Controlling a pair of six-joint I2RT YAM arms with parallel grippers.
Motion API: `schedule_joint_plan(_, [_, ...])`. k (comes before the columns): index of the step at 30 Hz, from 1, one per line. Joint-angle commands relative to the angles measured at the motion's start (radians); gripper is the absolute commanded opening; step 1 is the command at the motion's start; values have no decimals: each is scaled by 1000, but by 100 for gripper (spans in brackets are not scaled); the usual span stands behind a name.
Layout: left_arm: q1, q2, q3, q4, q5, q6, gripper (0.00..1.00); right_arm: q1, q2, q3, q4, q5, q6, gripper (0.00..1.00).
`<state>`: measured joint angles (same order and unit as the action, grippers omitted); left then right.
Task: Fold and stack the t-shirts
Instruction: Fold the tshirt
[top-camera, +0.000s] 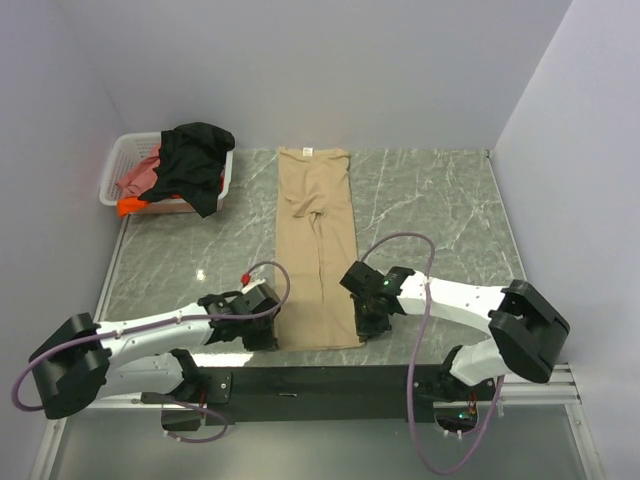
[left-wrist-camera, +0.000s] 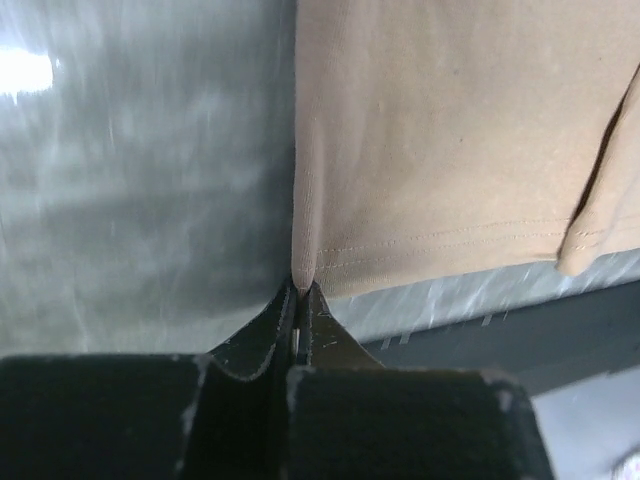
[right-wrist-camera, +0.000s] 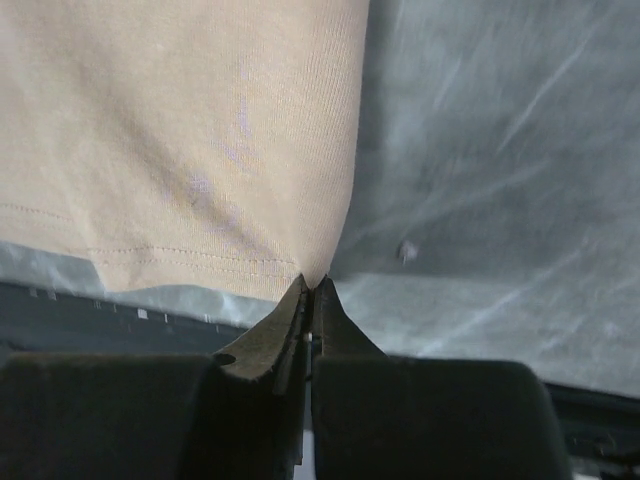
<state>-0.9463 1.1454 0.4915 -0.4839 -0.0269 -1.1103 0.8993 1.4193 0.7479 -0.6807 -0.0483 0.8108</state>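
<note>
A tan t-shirt (top-camera: 316, 255) lies as a long narrow strip down the middle of the table, its sides folded in and a small white tag at the far end. My left gripper (top-camera: 271, 338) is shut on the shirt's near left hem corner (left-wrist-camera: 303, 270). At the near right hem corner (right-wrist-camera: 318, 272) my right gripper (top-camera: 366, 326) is shut on the cloth. A black t-shirt (top-camera: 197, 160) drapes over the basket, with pink-red (top-camera: 138, 177) and orange (top-camera: 128, 206) t-shirts under it.
A white lattice basket (top-camera: 122, 158) stands at the far left corner of the grey marbled table (top-camera: 440, 220). The black base rail (top-camera: 300, 380) runs along the near edge, just in front of the shirt's hem. Walls close in on three sides.
</note>
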Motion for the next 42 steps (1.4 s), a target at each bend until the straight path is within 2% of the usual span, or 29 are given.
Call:
schedule_joint_plan(1, [-46, -73, -28, -117, 64, -63, 0, 27, -74, 21, -118, -19, -19, 0])
schedule_joint_plan(6, [-172, -150, -22, -168, 123, -187, 0, 58, -213, -7, -216, -77, 13, 0])
schedule_joint_plan(9, [-241, -162, 42, -189, 139, -239, 0, 69, -287, -21, -261, -114, 40, 0])
schedule_joint_plan(12, [-252, -130, 137, -254, 124, -237, 0, 69, -316, 11, -286, -131, 54, 0])
schedule_joint_plan(15, [-244, -61, 237, -306, 75, -183, 0, 66, -274, 100, -309, -108, 42, 0])
schedule_joint_plan(16, [-232, -34, 254, -311, 68, -157, 0, 64, -254, 126, -315, -73, 24, 0])
schedule_joint_plan(20, [-61, 85, 329, -317, 53, -33, 1, 18, -137, 253, -322, -3, -42, 0])
schedule_joint_plan(22, [16, 97, 363, -248, 80, 4, 1, -28, -85, 310, -304, 19, -82, 0])
schedule_joint_plan(26, [79, 166, 450, -225, 67, 50, 1, -117, -14, 398, -254, 8, -157, 0])
schedule_joint_plan(32, [176, 264, 524, -191, 30, 128, 1, -233, 180, 559, -215, 21, -304, 0])
schedule_joint_plan(42, [349, 444, 705, -162, -53, 268, 1, -347, 472, 866, -226, 47, -430, 0])
